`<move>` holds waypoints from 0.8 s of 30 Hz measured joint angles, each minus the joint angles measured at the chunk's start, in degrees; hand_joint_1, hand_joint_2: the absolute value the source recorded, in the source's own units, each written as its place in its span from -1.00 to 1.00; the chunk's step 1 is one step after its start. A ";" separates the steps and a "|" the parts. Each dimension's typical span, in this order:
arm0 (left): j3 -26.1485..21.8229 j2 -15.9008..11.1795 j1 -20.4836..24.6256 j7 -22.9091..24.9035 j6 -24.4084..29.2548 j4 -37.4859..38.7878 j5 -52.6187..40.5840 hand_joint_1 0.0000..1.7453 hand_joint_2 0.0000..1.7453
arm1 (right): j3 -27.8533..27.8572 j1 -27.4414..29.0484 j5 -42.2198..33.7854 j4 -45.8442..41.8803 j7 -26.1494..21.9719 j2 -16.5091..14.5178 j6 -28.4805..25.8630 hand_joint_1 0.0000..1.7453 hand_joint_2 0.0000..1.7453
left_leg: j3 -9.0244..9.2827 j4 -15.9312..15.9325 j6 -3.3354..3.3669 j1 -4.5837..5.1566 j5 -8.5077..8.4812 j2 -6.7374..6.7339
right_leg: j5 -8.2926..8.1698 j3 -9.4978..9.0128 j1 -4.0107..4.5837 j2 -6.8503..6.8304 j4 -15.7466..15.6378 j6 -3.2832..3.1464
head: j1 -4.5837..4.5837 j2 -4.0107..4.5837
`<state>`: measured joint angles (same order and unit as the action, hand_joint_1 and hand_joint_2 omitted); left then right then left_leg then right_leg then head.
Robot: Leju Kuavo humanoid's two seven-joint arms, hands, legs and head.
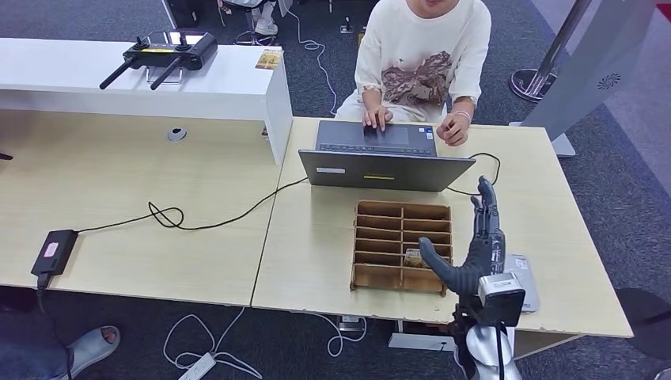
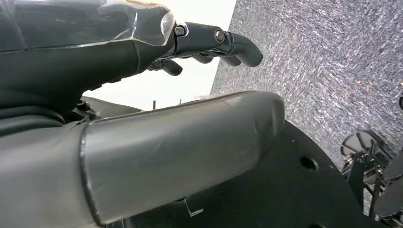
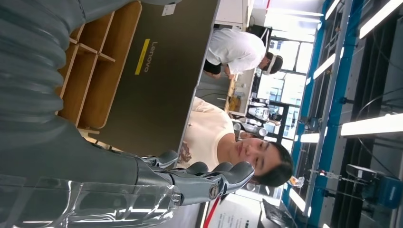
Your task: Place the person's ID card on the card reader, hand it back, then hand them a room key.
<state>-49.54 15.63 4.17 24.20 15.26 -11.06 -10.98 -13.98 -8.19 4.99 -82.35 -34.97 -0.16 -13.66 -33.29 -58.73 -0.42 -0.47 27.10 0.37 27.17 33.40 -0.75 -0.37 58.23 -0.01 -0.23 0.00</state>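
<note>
The right hand point(image 1: 477, 252) hangs over the desk point(image 1: 316, 253) at about five o'clock in the head view, fingers close together and pointing toward the person point(image 1: 423, 55), thumb out to the side, holding nothing. It sits just beside the right edge of the wooden compartment tray point(image 1: 401, 245), and a flat grey device point(image 1: 528, 279), probably the card reader, lies on the desk just to its right, partly hidden by the wrist. No ID card is plainly in sight; one of the person's hands rests on the laptop point(image 1: 385, 169), the other on the desk beside it. A small object point(image 1: 412, 257) sits in a lower tray compartment near the thumb; whether it is the room key is too small to tell.

The risk, as I judge it, is that a reach forward knocks the laptop lid or catches the tray wall, since both lie close ahead of the fingers. The black cable point(image 1: 484, 170) by the laptop could also snag.

The right wrist view adds the laptop's lid and the fingertips point(image 3: 233, 175) close together. The left wrist view shows the left hand point(image 2: 190, 95) hanging over carpet, fingers open and extended, holding nothing.
</note>
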 joint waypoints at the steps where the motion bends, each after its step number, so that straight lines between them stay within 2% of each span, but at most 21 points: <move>1: 0.10 0.02 0.04 0.23 0.42 0.00 0.01 -1.00 -1.00 | 0.17 0.11 0.10 0.02 -0.02 -0.25 -0.01 -1.00 1.00 | -0.01 0.00 0.00 0.00 0.01 0.00 | 0.00 0.01 0.00 0.00 0.00 0.00 | 0.00 0.00; 5: 0.29 0.47 0.12 -1.18 3.67 -0.03 -0.02 -1.00 -1.00 | 0.93 1.21 0.85 -0.33 -0.06 -0.88 0.17 -1.00 1.00 | -0.03 0.00 0.01 0.00 0.02 0.00 | 0.01 0.01 -0.02 0.00 -0.01 0.00 | -0.01 0.00; 12: 0.43 1.72 -0.16 -8.94 12.54 -0.08 -0.35 -1.00 -1.00 | 1.73 6.07 3.50 -5.44 0.71 -1.38 0.08 -1.00 1.00 | -0.08 0.00 0.02 0.00 0.03 0.06 | 0.01 0.01 -0.01 -0.05 -0.04 0.01 | 0.00 0.00; 24: 0.12 1.86 -0.07 -10.90 14.45 -0.21 2.12 -1.00 -1.00 | 3.61 10.12 5.63 -10.97 2.13 -1.48 -0.93 -1.00 1.00 | -0.06 0.00 0.01 0.00 0.03 0.04 | 0.01 0.02 0.00 -0.04 -0.04 0.01 | 0.01 0.00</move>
<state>-49.42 17.49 4.10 13.29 29.71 -11.27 -8.86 -10.37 1.93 10.63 -93.32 -32.85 -1.64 -14.59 -33.35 -58.73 -0.41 -0.46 27.12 0.40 27.17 33.42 -0.75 -0.41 58.20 0.00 -0.22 0.00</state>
